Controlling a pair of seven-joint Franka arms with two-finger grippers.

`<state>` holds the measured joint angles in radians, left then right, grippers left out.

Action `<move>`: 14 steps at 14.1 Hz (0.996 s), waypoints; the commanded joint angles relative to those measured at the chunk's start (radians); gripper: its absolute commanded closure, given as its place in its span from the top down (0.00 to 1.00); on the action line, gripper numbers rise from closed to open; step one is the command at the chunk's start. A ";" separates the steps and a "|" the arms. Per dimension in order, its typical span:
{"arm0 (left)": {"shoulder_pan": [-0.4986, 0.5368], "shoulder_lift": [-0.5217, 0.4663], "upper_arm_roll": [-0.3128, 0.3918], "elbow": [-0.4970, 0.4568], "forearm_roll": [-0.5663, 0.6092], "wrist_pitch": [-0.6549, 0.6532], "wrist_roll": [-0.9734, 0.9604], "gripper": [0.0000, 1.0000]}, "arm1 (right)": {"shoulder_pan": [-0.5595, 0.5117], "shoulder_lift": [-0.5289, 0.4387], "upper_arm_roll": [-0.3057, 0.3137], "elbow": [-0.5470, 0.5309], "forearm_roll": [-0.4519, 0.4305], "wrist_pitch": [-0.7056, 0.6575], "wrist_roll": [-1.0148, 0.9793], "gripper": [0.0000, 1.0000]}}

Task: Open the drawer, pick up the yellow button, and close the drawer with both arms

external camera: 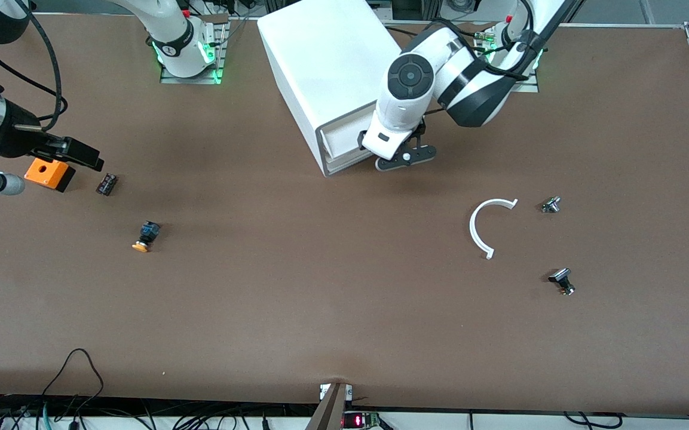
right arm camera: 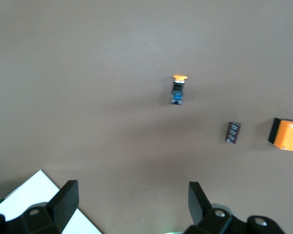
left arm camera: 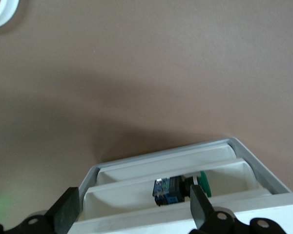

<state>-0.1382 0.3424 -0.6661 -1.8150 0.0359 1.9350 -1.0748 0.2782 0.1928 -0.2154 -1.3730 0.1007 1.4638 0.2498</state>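
Left gripper (external camera: 405,156) spread wide, empty, over the open drawer (external camera: 338,140)

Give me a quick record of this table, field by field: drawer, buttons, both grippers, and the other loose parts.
drawer: white cabinet, its drawer pulled partly open
in drawer: push button with a green cap and black and blue body
on table: push button with a round orange cap, lying toward the right arm's end
left gripper: open, over the open drawer
right gripper: open, over the orange square box
other parts: small black piece; white curved strip; two silver-and-black pieces
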 commanded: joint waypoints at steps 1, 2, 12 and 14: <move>0.008 -0.011 -0.044 -0.023 0.007 -0.005 -0.016 1.00 | -0.227 -0.038 0.258 -0.029 -0.056 0.015 0.063 0.99; 0.006 -0.010 -0.046 -0.024 0.006 -0.005 -0.016 1.00 | -0.240 -0.050 0.267 -0.029 -0.058 0.013 0.066 0.99; 0.006 -0.014 -0.079 -0.032 -0.051 -0.024 -0.017 1.00 | -0.363 -0.128 0.406 -0.095 -0.070 0.062 0.059 0.99; 0.006 -0.016 -0.081 -0.032 -0.051 -0.034 -0.017 1.00 | -0.245 -0.170 0.258 -0.159 -0.070 0.099 0.019 0.99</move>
<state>-0.1368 0.3423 -0.7298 -1.8357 0.0182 1.9183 -1.0878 -0.0531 0.1003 0.1523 -1.4256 0.0446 1.5103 0.3004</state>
